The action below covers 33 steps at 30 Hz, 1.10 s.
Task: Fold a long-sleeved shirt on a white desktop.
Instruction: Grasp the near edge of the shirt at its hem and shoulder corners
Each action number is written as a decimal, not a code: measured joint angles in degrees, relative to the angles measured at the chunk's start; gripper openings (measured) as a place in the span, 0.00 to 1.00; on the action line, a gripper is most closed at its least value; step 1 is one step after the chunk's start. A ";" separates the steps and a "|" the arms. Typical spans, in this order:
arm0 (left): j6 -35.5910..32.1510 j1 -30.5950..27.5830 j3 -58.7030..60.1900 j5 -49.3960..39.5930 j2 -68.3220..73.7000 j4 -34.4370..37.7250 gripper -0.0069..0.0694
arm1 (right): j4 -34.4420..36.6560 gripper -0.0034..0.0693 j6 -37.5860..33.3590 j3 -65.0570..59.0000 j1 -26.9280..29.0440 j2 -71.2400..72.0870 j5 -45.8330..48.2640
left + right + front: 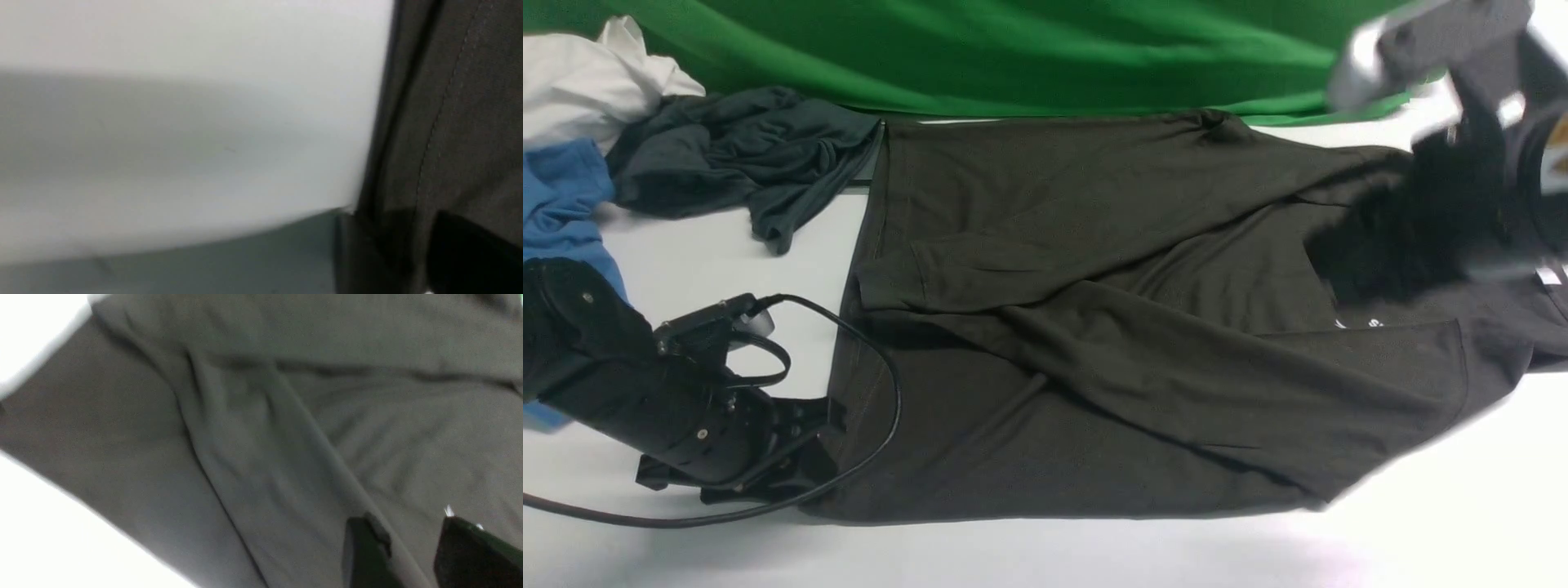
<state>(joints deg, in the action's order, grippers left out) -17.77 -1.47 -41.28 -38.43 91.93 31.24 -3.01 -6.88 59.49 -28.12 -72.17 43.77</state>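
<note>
The long-sleeved shirt (1094,327) lies sideways on the white desktop (1045,555), hem to the left and collar to the right, with both sleeves folded across the body. A small white print (1356,324) shows near the collar end. My left gripper (821,445) sits low at the near hem corner. In the left wrist view the stitched hem (433,122) runs between its two dark fingers (470,253), which stand apart. The right arm (1486,122) is blurred above the collar end. My right gripper (408,526) hovers over the cloth (286,437) with its jaws apart and nothing pinched.
A crumpled dark teal-grey garment (743,163), a blue shirt (564,204) and a white cloth (588,82) are piled at the far left. The green backdrop (1013,49) hangs along the back edge. The left arm's black cable (890,408) loops over the hem.
</note>
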 joint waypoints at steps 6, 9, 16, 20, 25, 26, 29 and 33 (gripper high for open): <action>-1.42 0.00 0.00 -1.49 0.00 0.02 0.15 | -7.55 0.38 -14.91 -7.62 0.00 0.00 3.64; -1.81 0.00 0.00 -1.83 0.00 0.11 0.12 | -7.67 0.38 -20.89 -10.88 0.00 0.05 -0.68; -3.18 0.00 0.00 -2.21 0.00 0.16 0.11 | -7.79 0.38 -33.20 -20.22 0.00 -1.29 -12.31; -3.18 0.00 0.00 -2.10 0.00 0.16 0.11 | -7.79 0.41 -34.09 -20.90 0.00 -5.00 -13.15; -3.18 0.00 0.00 -2.04 0.00 0.16 0.12 | -7.79 0.51 -34.95 -21.03 0.00 -10.39 -13.50; -3.18 0.00 0.00 -2.04 0.00 0.16 0.12 | -7.79 0.52 -35.32 -21.03 0.00 -11.43 -13.54; -3.18 0.00 0.00 -2.04 0.00 0.16 0.12 | -7.79 0.54 -35.59 -21.03 0.00 -13.51 -14.02; -3.18 0.00 0.00 -2.04 0.00 0.16 0.12 | -6.77 0.55 -35.77 -21.03 0.00 -15.81 -17.20</action>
<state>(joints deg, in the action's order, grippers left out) -20.95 -1.47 -41.28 -40.47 91.93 31.40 -9.78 -42.65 38.45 -28.12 -87.97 26.57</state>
